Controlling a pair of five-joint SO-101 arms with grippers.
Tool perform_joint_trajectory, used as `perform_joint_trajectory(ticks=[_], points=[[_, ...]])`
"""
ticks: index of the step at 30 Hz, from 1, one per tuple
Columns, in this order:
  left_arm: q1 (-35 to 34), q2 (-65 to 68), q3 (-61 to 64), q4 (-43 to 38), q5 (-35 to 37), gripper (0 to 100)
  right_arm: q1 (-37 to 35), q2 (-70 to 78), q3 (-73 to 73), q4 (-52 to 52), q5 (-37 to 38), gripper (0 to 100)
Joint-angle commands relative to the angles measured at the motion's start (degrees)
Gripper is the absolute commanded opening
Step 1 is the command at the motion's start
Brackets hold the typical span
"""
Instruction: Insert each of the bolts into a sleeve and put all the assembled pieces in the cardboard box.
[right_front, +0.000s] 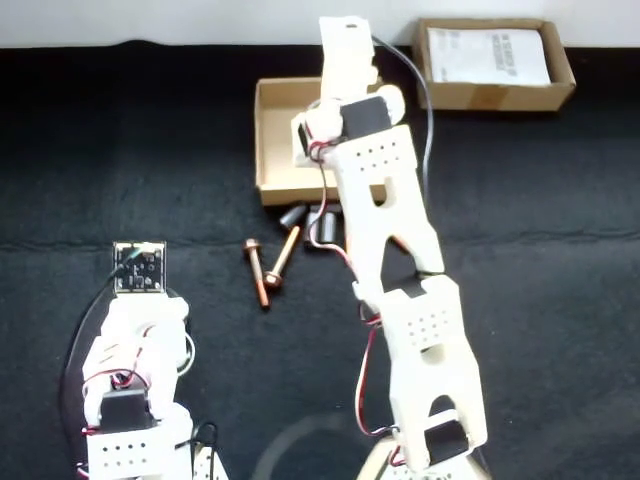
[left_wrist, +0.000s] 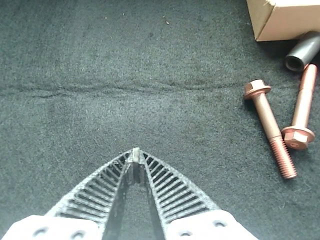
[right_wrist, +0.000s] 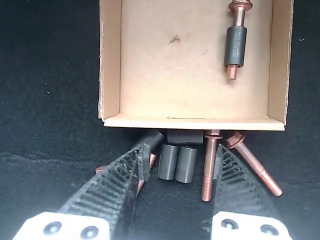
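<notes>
Bolts: copper-coloured metal with flanged heads – judged stiff and fairly heavy for their size. Two (left_wrist: 270, 135) lie side by side on the surface (right_front: 120, 150), heads at opposite ends; two more (right_wrist: 209, 165) lie just outside the near wall of the cardboard box.
Bolt handling: smooth round shanks are likely to roll or slip between the pads. A hold across the plain shank just under the head is suggested, so that the threaded end is left free for insertion.
Sleeves: short dark grey tubes (right_wrist: 168, 161), rigid, probably light. At least three are grouped against the front of the box, two of them touching side by side.
Sleeve handling: a grip across the outer wall at mid-length is advised, with the bore kept unobstructed. Toppling or rolling is expected if one is nudged.
Cardboard box: open-topped (right_wrist: 192, 121). One assembled piece (right_wrist: 235, 44) – a bolt passed through a sleeve – lies inside near a far corner; the rest of the floor is bare.
Second box: another carton (right_front: 495, 95) stands apart at the far edge, with a printed sheet (right_front: 488, 55) in it.
Right end effector: released (right_wrist: 183, 152), jaws part open with nothing held, poised above the grouped sleeves just outside the box.
Left end effector: clenched (left_wrist: 135, 155), tips pressed together on nothing, low over bare surface and well apart from the bolts.
Progress: one piece judged done; the remainder not yet assembled.
</notes>
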Motion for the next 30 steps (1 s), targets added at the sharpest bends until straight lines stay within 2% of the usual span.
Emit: perform_joint_trajectory(ticks=[1, 5, 11, 15, 20, 25, 30], points=[[-0.6, -0.5, 1.0, -0.3, -0.4, 1, -0.7, -1.5, 2.2, 0.9, 0.7, 13.8], [-0.6, -0.5, 1.0, -0.3, -0.4, 1, -0.5, -5.4, 10.9, 0.9, 0.7, 2.9], [-0.6, -0.5, 1.0, -0.3, -0.4, 1, -0.8, -18.0, 33.4, 0.6, 0.9, 3.0], [-0.6, -0.5, 1.0, -0.3, -0.4, 1, -0.5, -19.3, 42.2, -0.6, 0.9, 3.0], [-0.6, -0.4, 1.0, -0.3, -0.4, 1, -0.3, -19.2, 48.2, -7.2, 0.8, 3.0], [-0.6, -0.4, 1.0, -0.3, -0.4, 1, -0.3, -19.2, 55.3, -18.2, 1.3, 3.0], [-0.6, -0.4, 1.0, -0.3, -0.4, 1, -0.2, -19.1, 61.6, -26.2, 7.9, 3.0]])
